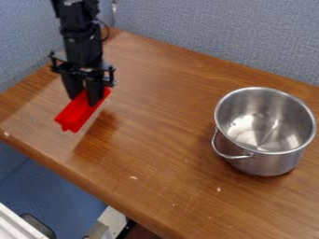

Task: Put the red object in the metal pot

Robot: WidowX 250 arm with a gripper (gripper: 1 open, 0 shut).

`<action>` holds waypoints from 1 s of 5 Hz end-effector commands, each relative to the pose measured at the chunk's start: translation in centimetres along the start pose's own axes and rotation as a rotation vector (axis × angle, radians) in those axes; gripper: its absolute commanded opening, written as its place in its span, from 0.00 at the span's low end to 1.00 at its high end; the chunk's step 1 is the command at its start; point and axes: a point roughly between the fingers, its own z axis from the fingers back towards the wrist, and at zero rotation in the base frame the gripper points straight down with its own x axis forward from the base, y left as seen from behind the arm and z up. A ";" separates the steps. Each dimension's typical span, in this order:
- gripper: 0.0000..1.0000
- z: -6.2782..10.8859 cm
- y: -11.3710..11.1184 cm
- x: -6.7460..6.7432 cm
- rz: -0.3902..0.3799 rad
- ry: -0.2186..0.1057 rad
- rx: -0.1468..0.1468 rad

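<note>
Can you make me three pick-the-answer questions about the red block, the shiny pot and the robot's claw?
1. Where is the metal pot on the table?
A. on the right side of the picture
B. under the gripper
C. on the left edge

2. What colour is the block?
A. blue
B. red
C. green

3. What is inside the pot?
A. the block
B. a spoon
C. nothing

Answers:
1. A, the pot stands far right, away from the gripper.
2. B, the red object between the gripper's fingers is bright red.
3. C, the pot's shiny bottom is bare; the block hangs tilted in the gripper at the left.
</note>
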 end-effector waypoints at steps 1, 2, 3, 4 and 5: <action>0.00 5.1 -3.7 1.0 -0.081 -0.134 -0.017; 0.00 7.8 -8.1 1.7 -0.133 -0.155 -0.027; 0.00 8.7 -13.0 2.2 -0.226 -0.180 -0.036; 0.00 9.3 -17.4 2.4 -0.343 -0.207 -0.041; 0.00 9.5 -20.4 2.2 -0.430 -0.222 -0.042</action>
